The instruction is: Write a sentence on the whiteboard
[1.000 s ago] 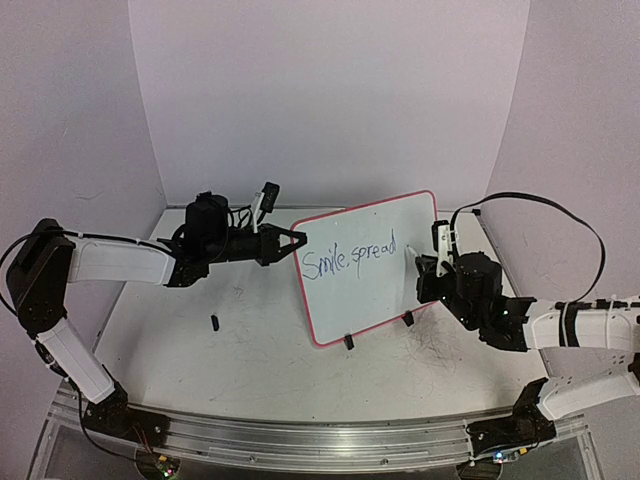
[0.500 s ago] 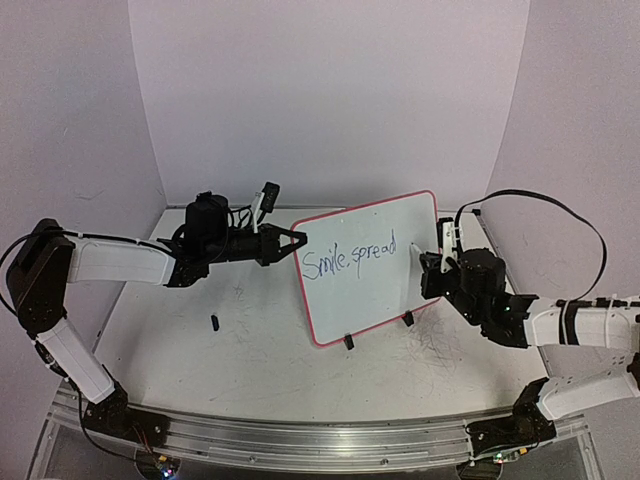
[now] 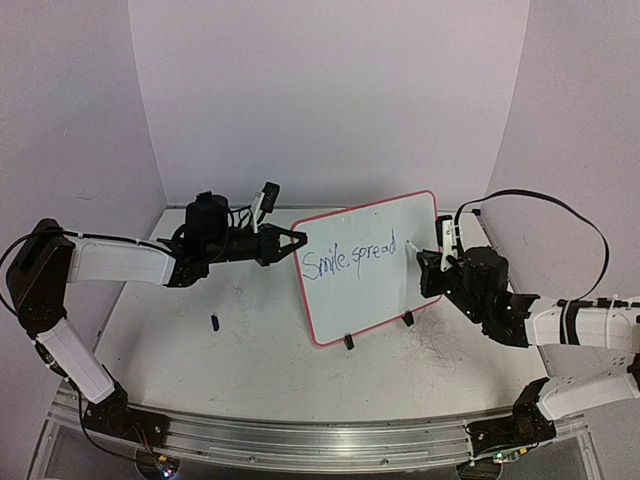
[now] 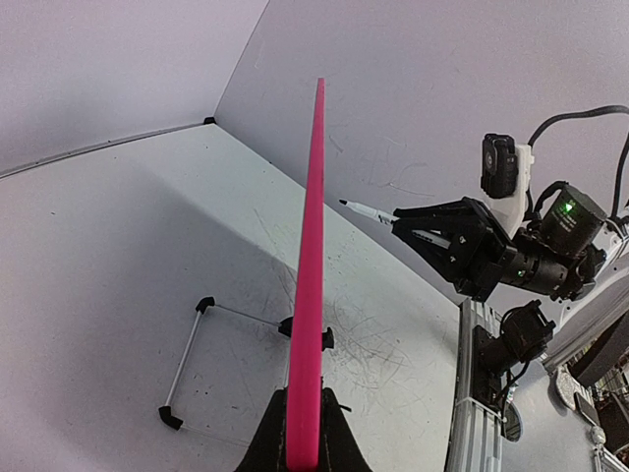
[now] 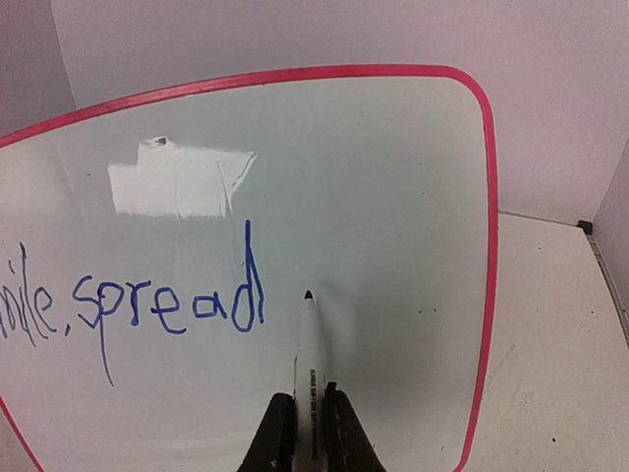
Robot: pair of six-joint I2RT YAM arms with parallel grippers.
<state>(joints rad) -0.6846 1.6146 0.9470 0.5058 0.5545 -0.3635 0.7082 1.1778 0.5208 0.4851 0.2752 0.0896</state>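
Whiteboard [image 3: 365, 265] is standing tilted on scribble-marked white counter [image 3: 250, 345], pale walls [image 3: 330, 100] enclosing it. Left hand [image 3: 298, 240] is clamping its pink rim; right hand [image 3: 425, 266] is pinching marker [image 5: 309, 344] beside sentence [image 3: 348, 258] "Smile, spread".

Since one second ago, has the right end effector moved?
Yes, slightly. In the top view the right end effector has drifted right and a little up, measured against the whiteboard, which stayed put.
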